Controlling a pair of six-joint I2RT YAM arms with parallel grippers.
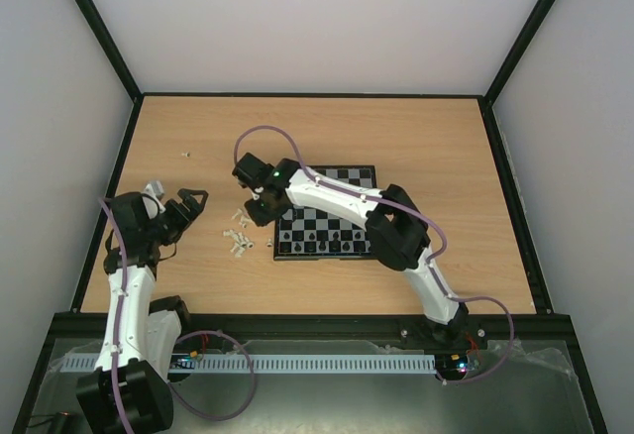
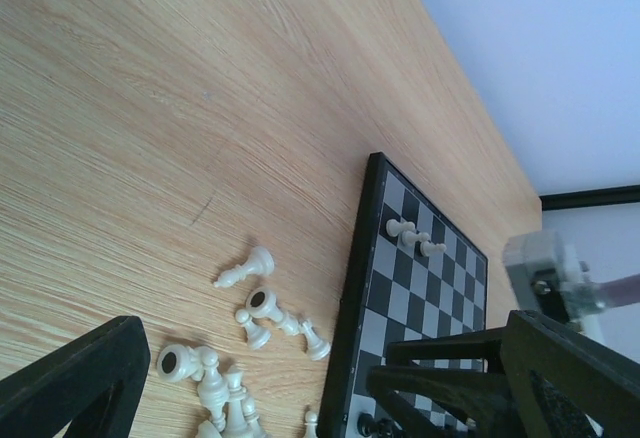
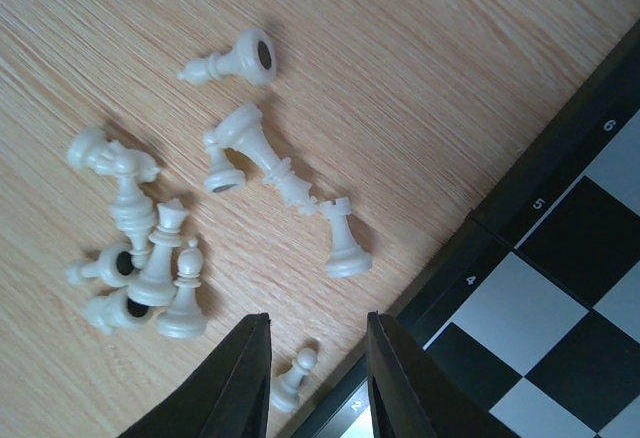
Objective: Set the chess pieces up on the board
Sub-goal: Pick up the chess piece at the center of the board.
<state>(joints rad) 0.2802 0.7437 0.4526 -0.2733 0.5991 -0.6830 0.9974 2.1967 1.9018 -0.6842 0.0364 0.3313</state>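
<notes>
The board (image 1: 327,218) lies at mid-table, and a row of black chess pieces (image 1: 319,246) stands along its near edge. Several cream-white chess pieces (image 1: 238,243) lie heaped on the wood left of it. My right gripper (image 1: 257,212) hangs over the board's left edge. In the right wrist view the right gripper (image 3: 315,323) is open, and a small white pawn (image 3: 294,378) lies untouched on the table between its fingers. A white rook (image 3: 343,242) lies just ahead, beside the board's border (image 3: 470,258). My left gripper (image 1: 188,202) is wide open and empty, left of the heap.
In the left wrist view three white pieces (image 2: 415,239) stand on the board's (image 2: 400,298) far squares, and the loose white pieces (image 2: 262,308) lie between the left gripper's (image 2: 255,353) fingers. One stray piece (image 1: 185,155) lies far left. Black rails edge the table.
</notes>
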